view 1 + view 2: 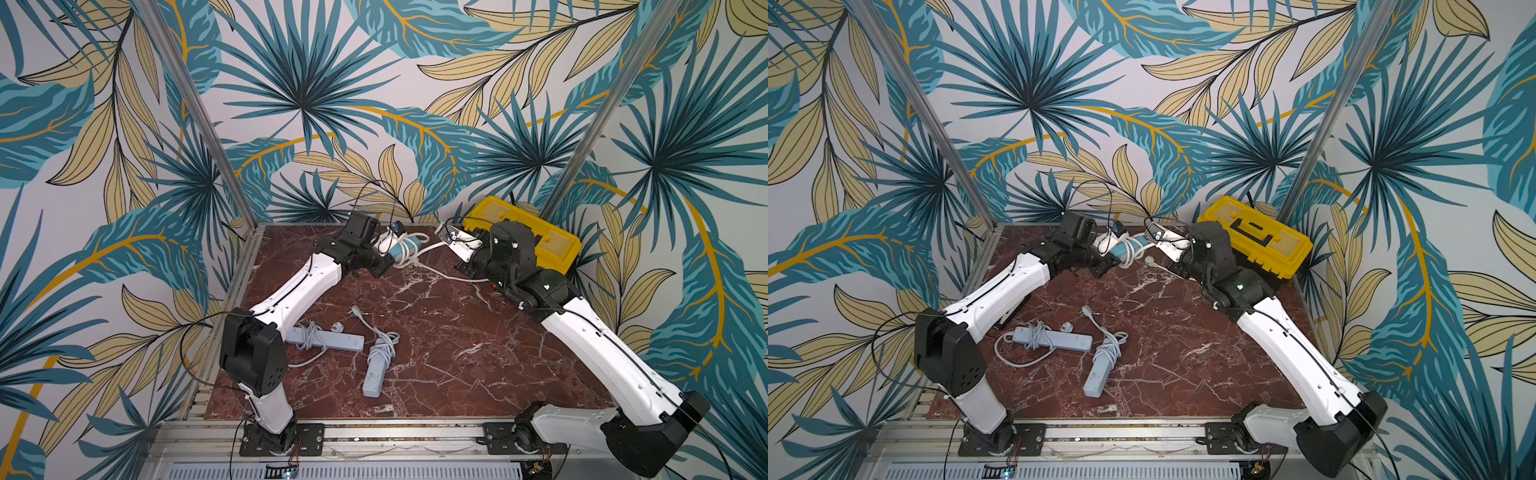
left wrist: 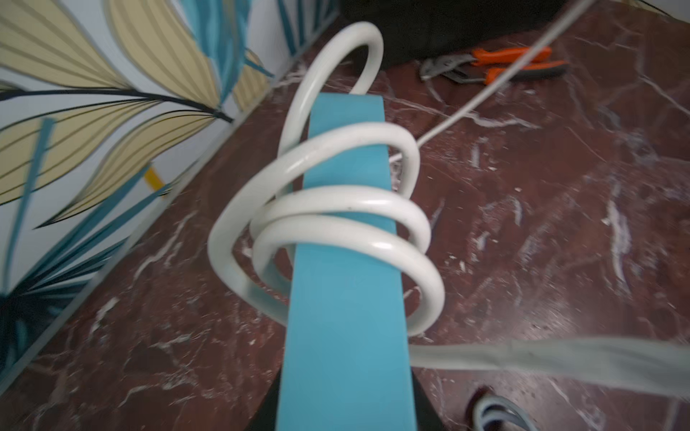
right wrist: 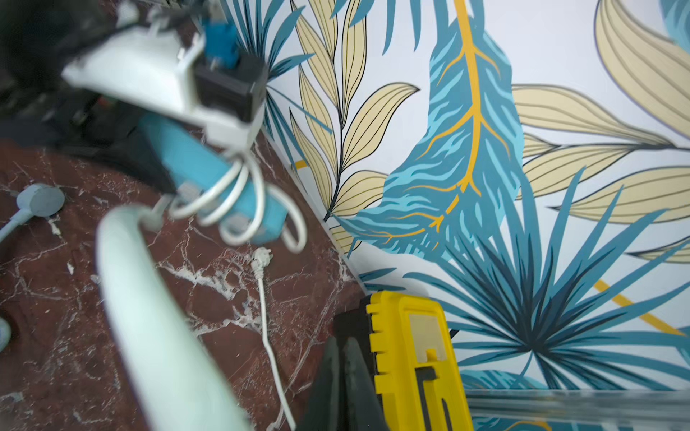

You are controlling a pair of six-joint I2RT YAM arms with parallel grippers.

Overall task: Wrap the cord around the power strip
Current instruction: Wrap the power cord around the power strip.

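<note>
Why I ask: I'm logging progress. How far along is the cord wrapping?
Done: several loops of thick white cord already circle the blue plastic power strip. In hand: the left end effector grips that strip; the right end effector is shut, a straight cord run leading toward it. Left: the cord's tail and white plug lie unwrapped on the red marble table.

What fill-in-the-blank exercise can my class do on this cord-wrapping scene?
1. The left claw holds the blue power strip, whose cord is ___.
2. The toolbox in the back corner is ___.
3. ___ grey power strips lie on the marble table.
4. The pliers have ___ handles.
Missing words: white; yellow; Two; orange
</note>
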